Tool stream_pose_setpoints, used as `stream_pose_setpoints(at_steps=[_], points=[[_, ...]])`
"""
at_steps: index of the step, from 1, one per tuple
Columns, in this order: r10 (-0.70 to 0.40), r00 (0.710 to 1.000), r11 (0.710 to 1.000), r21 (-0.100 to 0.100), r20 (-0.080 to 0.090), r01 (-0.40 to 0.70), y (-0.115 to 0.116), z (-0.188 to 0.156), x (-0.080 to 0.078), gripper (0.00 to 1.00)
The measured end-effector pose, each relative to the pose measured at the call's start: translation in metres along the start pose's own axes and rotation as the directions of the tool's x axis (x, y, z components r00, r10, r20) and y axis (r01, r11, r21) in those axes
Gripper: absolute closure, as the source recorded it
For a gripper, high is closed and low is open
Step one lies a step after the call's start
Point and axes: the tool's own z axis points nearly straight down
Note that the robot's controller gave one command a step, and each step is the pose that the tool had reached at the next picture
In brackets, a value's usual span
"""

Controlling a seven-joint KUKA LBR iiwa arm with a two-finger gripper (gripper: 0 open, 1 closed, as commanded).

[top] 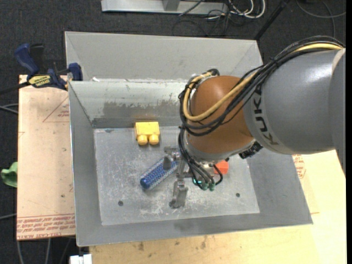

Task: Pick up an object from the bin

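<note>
Scuffed grey bin floor [231,199], dark carpet [55,4] around; fingers [179,194] spread, empty, just beside blue brush [157,174]; yellow block [147,132] near back wall.

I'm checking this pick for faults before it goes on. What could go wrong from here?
1. The gripper sits low over bare floor of the grey metal bin, beside the blue ribbed cylinder rather than over it. A grasp here may catch nothing or push the cylinder away.
2. A small red-orange object lies partly hidden under the wrist, so the arm could knock it unseen.
</note>
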Motion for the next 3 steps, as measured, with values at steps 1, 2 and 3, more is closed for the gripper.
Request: stream_pose_setpoints(at_steps=[1, 2, 3], points=[[-0.274, 0.962, 0.962, 0.001, 0.008, 0.274, -0.001, 0.104, -0.056, 0.00], [-0.273, 0.962, 0.962, 0.001, 0.008, 0.273, -0.001, 0.103, -0.056, 1.00], [-0.213, 0.977, 0.977, 0.001, 0.015, 0.213, -0.010, -0.062, -0.037, 1.00]])
